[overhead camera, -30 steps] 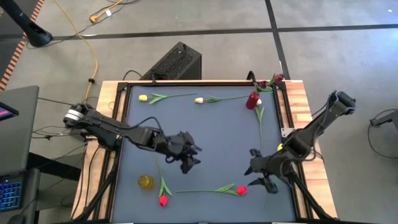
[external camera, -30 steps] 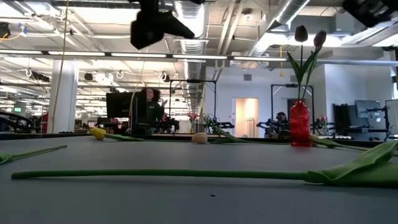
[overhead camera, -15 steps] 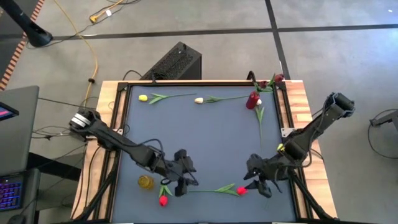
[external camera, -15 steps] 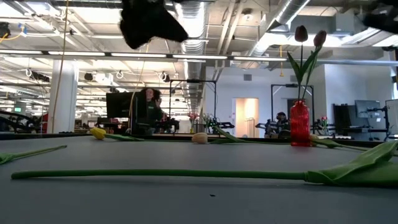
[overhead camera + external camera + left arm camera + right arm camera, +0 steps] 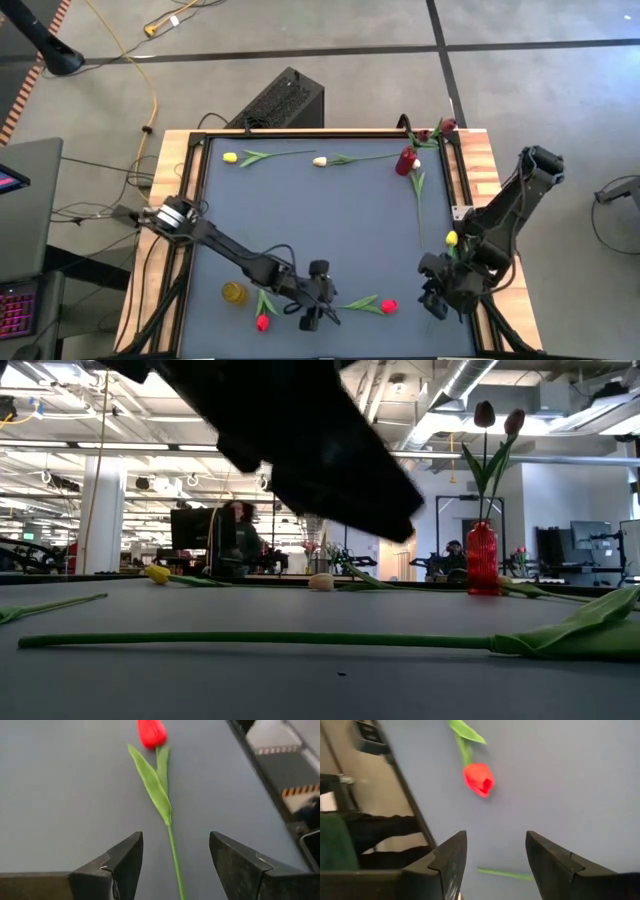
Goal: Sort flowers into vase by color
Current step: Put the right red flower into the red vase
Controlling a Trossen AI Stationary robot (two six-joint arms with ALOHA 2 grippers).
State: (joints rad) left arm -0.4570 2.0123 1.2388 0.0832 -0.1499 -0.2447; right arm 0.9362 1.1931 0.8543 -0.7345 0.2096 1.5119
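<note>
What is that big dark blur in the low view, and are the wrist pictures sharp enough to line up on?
Low view: an arm close to the lens, dark and out of focus; the red glass vase behind stays crisp. Left wrist view: the red-headed artificial tulip and its stem are sharp, between the open left gripper fingers. Right wrist view: soft overall, right gripper open.

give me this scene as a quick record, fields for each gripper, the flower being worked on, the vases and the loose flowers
left gripper: open, fingers on either side of the stem of the red tulip at the table's near edge
right gripper: open, empty, near the table's right near corner
red vase: far right, holds two dark red tulips
yellow vase: near left, nothing seen in it
loose flowers: yellow tulip and white tulip along the far edge, second red tulip near left, another yellow head at right edge
</note>
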